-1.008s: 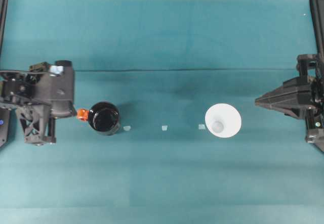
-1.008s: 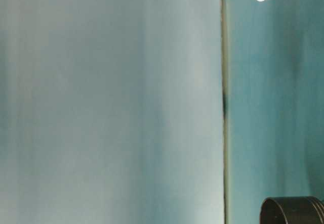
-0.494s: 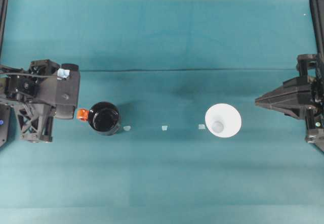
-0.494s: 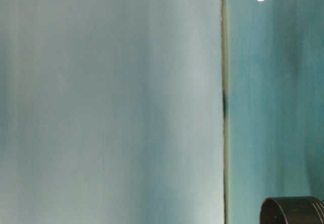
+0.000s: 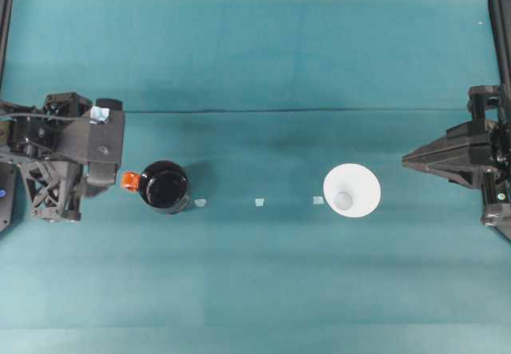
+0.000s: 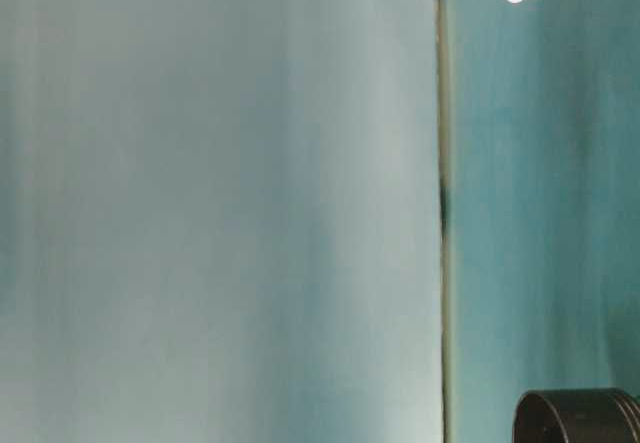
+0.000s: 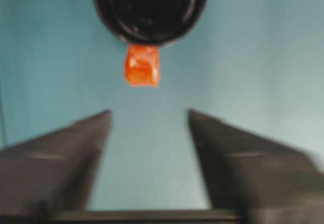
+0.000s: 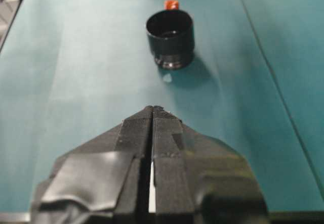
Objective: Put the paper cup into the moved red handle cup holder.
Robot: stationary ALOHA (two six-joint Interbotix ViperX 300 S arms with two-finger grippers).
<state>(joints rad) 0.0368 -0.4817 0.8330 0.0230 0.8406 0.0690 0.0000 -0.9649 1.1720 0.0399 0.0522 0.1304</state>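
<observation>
- Between the two task things on the teal cloth-covered table (image 5: 263, 290), three small pale tape scraps (image 5: 259, 202) lie in a row; nothing else sits on the line from one to the other.
- At 9 o'clock from the table's middle in the overhead view stands the glossy black round cup holder with its small orange-red tab handle (image 5: 164, 186), upright and unfilled; the tab points toward 9 o'clock, at the left arm.
- At 3 o'clock from the middle stands the plain white tapered paper cup (image 5: 351, 190), upright, mouth up, well apart from the holder.
- Left gripper (image 7: 149, 120): jaws spread wide with nothing between them, touching nothing; in its wrist view the tab sits at 12 o'clock just beyond the fingertips, a clear gap between.
- Right gripper (image 8: 153, 110): fingers pressed together, clamping nothing; in the overhead view it sits at 3 o'clock from the paper cup, apart from it.
- From the right wrist view the holder stands at 12 o'clock, far off.
</observation>
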